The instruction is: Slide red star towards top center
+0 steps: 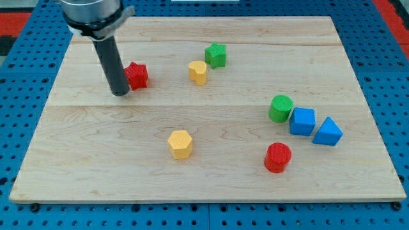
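Observation:
The red star [137,75] lies on the wooden board [204,179] in its upper left part. My tip [120,93] rests on the board just left of and slightly below the red star, touching or nearly touching its left side. The rod rises from there to the view's top left. The board's top centre holds a green star [216,55] and a yellow heart-shaped block [198,72], to the right of the red star.
A yellow hexagon [181,144] lies below centre. At the right are a green cylinder [280,108], a blue cube [302,121], a blue triangular block [328,132] and a red cylinder [278,157].

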Robot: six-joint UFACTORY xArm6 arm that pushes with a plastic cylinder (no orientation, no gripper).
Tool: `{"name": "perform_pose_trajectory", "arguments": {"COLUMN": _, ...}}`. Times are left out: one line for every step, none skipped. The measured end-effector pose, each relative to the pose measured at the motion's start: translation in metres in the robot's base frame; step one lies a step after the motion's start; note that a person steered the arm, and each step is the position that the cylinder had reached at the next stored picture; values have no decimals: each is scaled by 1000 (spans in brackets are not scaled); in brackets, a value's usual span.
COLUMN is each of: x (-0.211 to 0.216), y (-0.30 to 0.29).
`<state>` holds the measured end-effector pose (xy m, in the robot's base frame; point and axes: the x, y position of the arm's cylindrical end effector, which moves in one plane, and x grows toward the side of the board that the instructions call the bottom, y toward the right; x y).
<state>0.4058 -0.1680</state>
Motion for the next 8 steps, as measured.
{"name": "perform_pose_trajectory", "arguments": {"x": -30, "y": 6}}
{"name": "perform_pose_trajectory", "arguments": {"x": -65, "y": 29}}
{"name": "perform_pose_trajectory", "arguments": {"x": -75, "y": 19}}
{"name": "perform_pose_trajectory", "arguments": {"x": -43, "y": 10}}
{"name": "perform_pose_trajectory", "arguments": {"x": -13, "y": 29}}
{"name": "perform_pose_trajectory", "arguments": {"x": -29, "y": 46}}
{"name": "perform_pose_trajectory", "arguments": {"x": -55, "y": 51}}
{"name": "perform_pose_trajectory", "arguments": {"x": -73, "y": 83}}
